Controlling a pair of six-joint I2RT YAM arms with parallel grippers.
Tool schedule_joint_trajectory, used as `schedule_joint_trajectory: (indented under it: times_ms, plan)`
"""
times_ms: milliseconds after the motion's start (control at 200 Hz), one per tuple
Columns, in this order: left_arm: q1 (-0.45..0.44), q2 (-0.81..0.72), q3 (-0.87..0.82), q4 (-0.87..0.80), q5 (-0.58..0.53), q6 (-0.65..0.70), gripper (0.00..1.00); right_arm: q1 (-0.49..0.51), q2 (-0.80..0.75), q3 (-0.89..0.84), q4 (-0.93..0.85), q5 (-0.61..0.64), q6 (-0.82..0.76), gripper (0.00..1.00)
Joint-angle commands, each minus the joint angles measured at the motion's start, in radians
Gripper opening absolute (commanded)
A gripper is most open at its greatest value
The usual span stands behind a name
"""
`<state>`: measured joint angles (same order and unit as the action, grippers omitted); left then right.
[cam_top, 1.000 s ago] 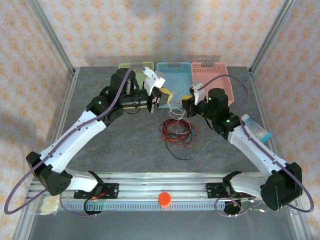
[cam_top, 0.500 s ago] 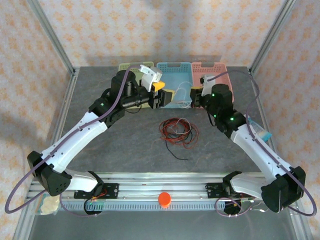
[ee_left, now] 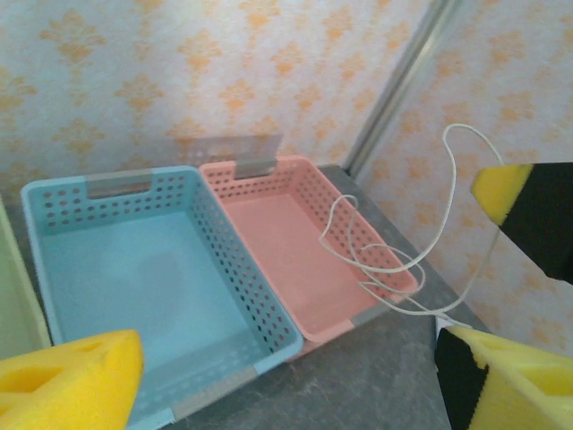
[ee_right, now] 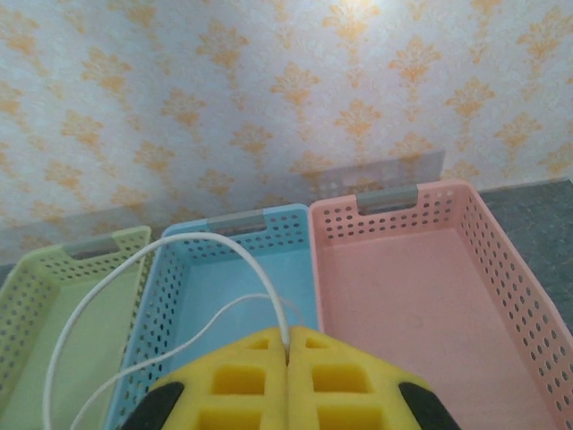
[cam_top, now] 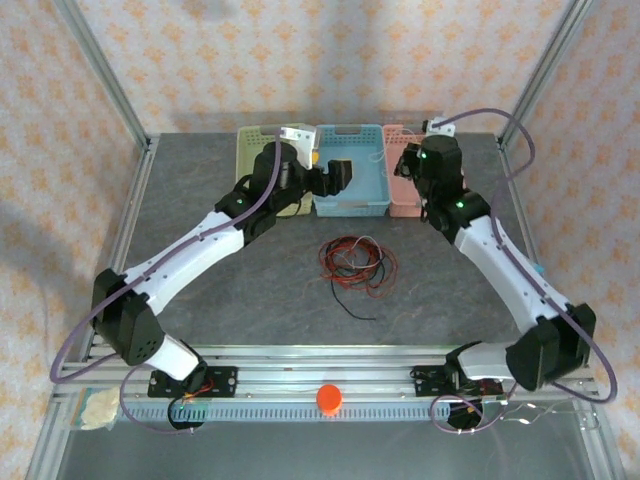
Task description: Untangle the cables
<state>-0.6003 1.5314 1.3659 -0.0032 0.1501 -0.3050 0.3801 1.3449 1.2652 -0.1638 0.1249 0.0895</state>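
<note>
A red and black coil of cables (cam_top: pixel 352 262) lies on the grey table in the middle. The thin whitish cable (ee_right: pixel 193 236) is apart from it, pinched between the yellow pads of my right gripper (ee_right: pixel 286 349), which is shut and hangs above the basket row (cam_top: pixel 402 165). In the left wrist view that whitish cable (ee_left: pixel 452 193) dangles in loops over the pink basket (ee_left: pixel 286 242). My left gripper (ee_left: pixel 286 358) stands wide open over the front of the blue basket (cam_top: pixel 338 172), nothing between its fingers.
Three perforated baskets stand in a row at the table's far edge: green (cam_top: pixel 248 150), blue (cam_top: pixel 350 207), pink (cam_top: pixel 405 205). A plastic packet lies near the right edge behind my right arm. A red knob (cam_top: pixel 329 398) sits on the front rail.
Both grippers have moved back from above the coil to the baskets. The whitish cable went with the right gripper, away from the red and black coil, which stayed put.
</note>
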Motion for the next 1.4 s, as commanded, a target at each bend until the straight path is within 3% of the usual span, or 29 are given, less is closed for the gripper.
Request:
schedule_joint_trajectory:
  times_ms: [0,305,611,786,891,971,1151,1397]
  plan:
    - [0.037,0.037,-0.013,0.118,-0.095,-0.098,0.86,-0.004,0.084,0.081,-0.010,-0.007,-0.012,0.00]
    - [0.131,0.131,-0.080,0.245,-0.099,-0.210,0.86,-0.008,0.387,0.296,0.007,-0.119,-0.003,0.00]
    - [0.135,0.221,-0.114,0.262,-0.109,-0.214,0.89,-0.009,0.692,0.528,-0.080,-0.152,-0.010,0.00]
    - [0.134,0.227,-0.174,0.346,-0.086,-0.197,0.86,-0.008,0.790,0.589,-0.116,-0.171,-0.002,0.00]
    - [0.135,0.229,-0.189,0.353,-0.087,-0.199,0.87,-0.008,0.814,0.600,-0.128,-0.185,0.000,0.00]
    - [0.134,0.233,-0.196,0.347,-0.088,-0.205,0.88,-0.008,0.815,0.597,-0.127,-0.201,-0.004,0.06]
    - [0.134,0.229,-0.183,0.294,-0.073,-0.206,0.88,-0.009,0.775,0.572,-0.117,-0.217,-0.027,0.37]
    - [0.087,0.140,-0.187,0.204,-0.061,-0.139,0.86,-0.004,0.606,0.445,-0.097,-0.184,-0.068,0.36]
